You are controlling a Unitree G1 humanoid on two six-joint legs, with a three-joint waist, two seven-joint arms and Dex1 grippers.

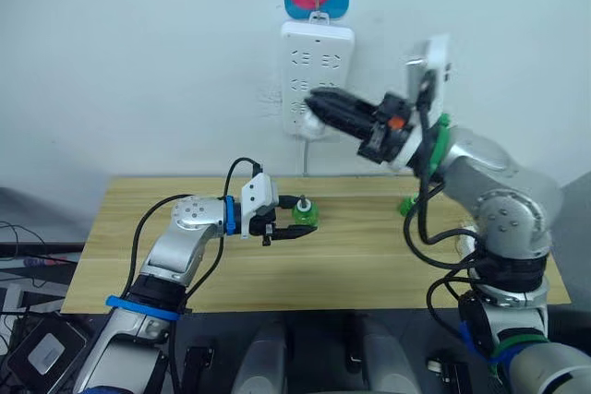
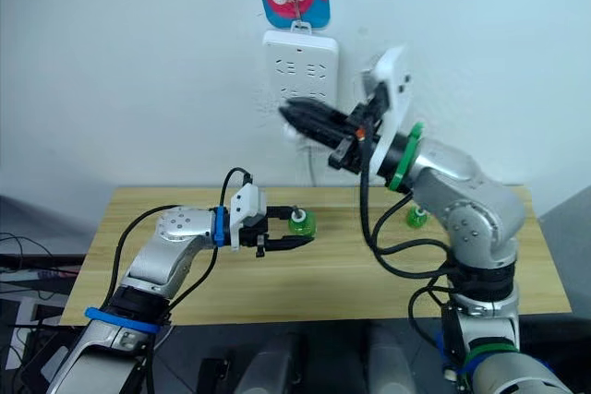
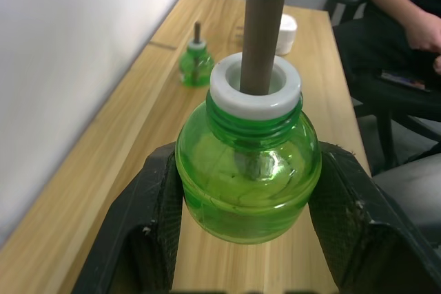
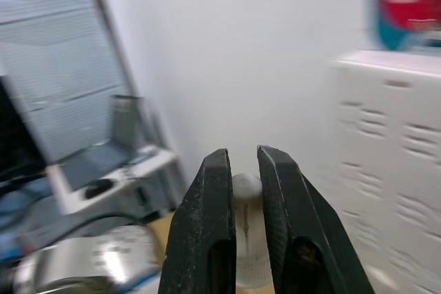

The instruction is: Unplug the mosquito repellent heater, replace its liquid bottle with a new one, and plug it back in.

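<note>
We see the left end effector [image 1: 294, 231] clamped on a green bottle [image 3: 248, 170] above the tabletop [image 1: 369, 265]; right end effector [image 4: 242, 191], fingers narrow, grips the heater [image 4: 248, 239] at the power strip [image 1: 317, 71].

My left tool [image 1: 294, 226], centre frame, is clamped with forearm low; my right tool [image 1: 319, 108], upper centre, extends leftward, fingers nearly together.
</note>
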